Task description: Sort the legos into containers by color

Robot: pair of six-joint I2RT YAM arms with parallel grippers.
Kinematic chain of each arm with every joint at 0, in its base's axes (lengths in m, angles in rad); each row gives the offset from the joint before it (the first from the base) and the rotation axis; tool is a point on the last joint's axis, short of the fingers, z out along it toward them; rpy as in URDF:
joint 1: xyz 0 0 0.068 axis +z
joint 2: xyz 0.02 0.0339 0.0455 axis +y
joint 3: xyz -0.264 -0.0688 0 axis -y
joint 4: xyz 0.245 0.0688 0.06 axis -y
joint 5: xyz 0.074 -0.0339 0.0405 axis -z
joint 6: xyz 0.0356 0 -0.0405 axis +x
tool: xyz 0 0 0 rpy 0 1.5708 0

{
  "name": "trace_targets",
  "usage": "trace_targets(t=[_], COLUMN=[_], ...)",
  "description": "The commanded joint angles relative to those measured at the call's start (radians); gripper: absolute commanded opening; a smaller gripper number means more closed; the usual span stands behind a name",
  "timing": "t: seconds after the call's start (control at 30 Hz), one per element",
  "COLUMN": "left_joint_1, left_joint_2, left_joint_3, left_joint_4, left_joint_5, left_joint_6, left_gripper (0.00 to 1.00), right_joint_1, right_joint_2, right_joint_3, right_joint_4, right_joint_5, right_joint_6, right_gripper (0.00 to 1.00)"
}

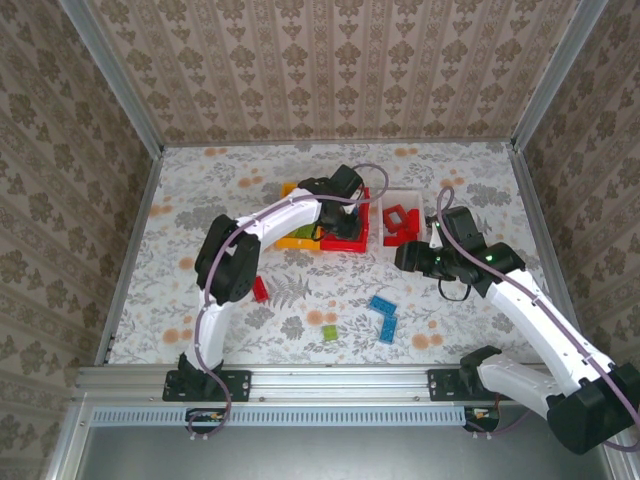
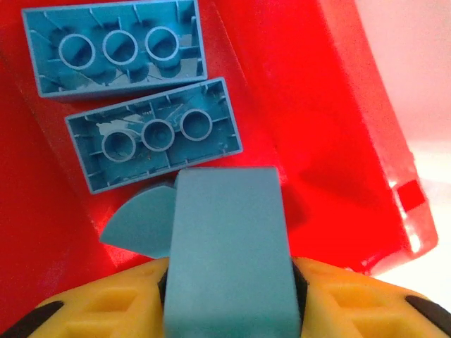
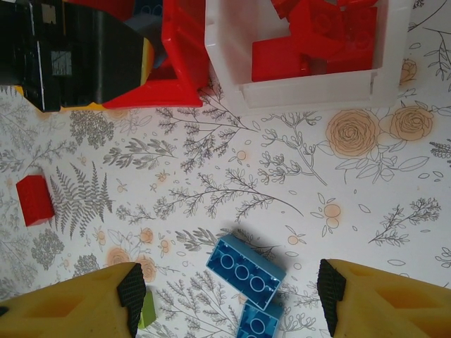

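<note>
Begins with the floral tabletop (image 1: 200, 200). Carries three bins in a row toward the middle of its far edge: orange-yellow bin (image 1: 290, 241) leftmost, red bin (image 2: 352, 141) in the centre, white bin (image 3: 225, 42) rightmost and already loaded with red pieces (image 3: 310, 42).

Reaches down into the red bin with the left gripper (image 2: 229, 289), jaws clamped narrow on a blue brick (image 2: 225, 225), low above two more blue bricks (image 2: 155, 137) lying hollow side up on the bin floor. Hangs the right gripper (image 3: 231, 287) with jaws spread wide over a pair of loose blue bricks (image 3: 246, 271), right of middle toward the near edge, touching neither.

Looks like the release of the held brick. Best done by keeping it well inside the walls, opening only enough to let go (sloped on top by the look of it, so liable to tumble), then lifting straight up clear of the rim.

Leaves a red brick (image 3: 34, 199) left of middle and an olive green brick (image 1: 328, 332) near the near edge.
</note>
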Motion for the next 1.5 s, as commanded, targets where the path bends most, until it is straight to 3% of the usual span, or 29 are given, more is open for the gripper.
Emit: trace_targets(t=[0.0, 0.23, 0.43, 0.6, 0.8, 1.07, 1.27, 1.47], left_joint_1=[0.003, 0.003, 0.009, 0.048, 0.185, 0.368, 0.393, 0.394], left_joint_2=[-0.015, -0.131, -0.296, -0.496, -0.873, -1.336, -1.524, -1.588], left_joint_3=[0.032, 0.002, -0.124, -0.281, -0.574, -0.829, -0.872, -0.858], left_joint_4=[-0.032, -0.014, 0.08, 0.076, -0.041, -0.314, -0.438, -0.519], left_joint_5=[0.006, 0.004, 0.068, 0.002, -0.129, -0.168, -0.163, -0.149], left_joint_6=[-0.011, -0.047, -0.16, -0.244, -0.346, -0.378, -0.396, -0.374], left_gripper=[0.53, 0.55, 0.46, 0.4, 0.38, 0.39, 0.4, 0.4], right_joint_1=[0.016, 0.09, 0.249, 0.419, 0.581, 0.709, 0.735, 0.745], right_joint_2=[0.014, 0.061, 0.163, 0.317, 0.574, 0.88, 1.053, 1.194], right_joint_3=[0.007, 0.019, 0.033, 0.086, 0.217, 0.486, 0.656, 0.808], right_joint_4=[0.022, 0.068, 0.181, 0.297, 0.391, 0.367, 0.296, 0.229], right_joint_5=[-0.024, -0.018, -0.004, 0.01, 0.037, 0.104, 0.19, 0.254], right_joint_6=[-0.006, -0.06, -0.131, -0.17, -0.154, -0.115, -0.023, 0.009], right_gripper=[0.7, 0.69, 0.68, 0.68, 0.71, 0.77, 0.79, 0.79])
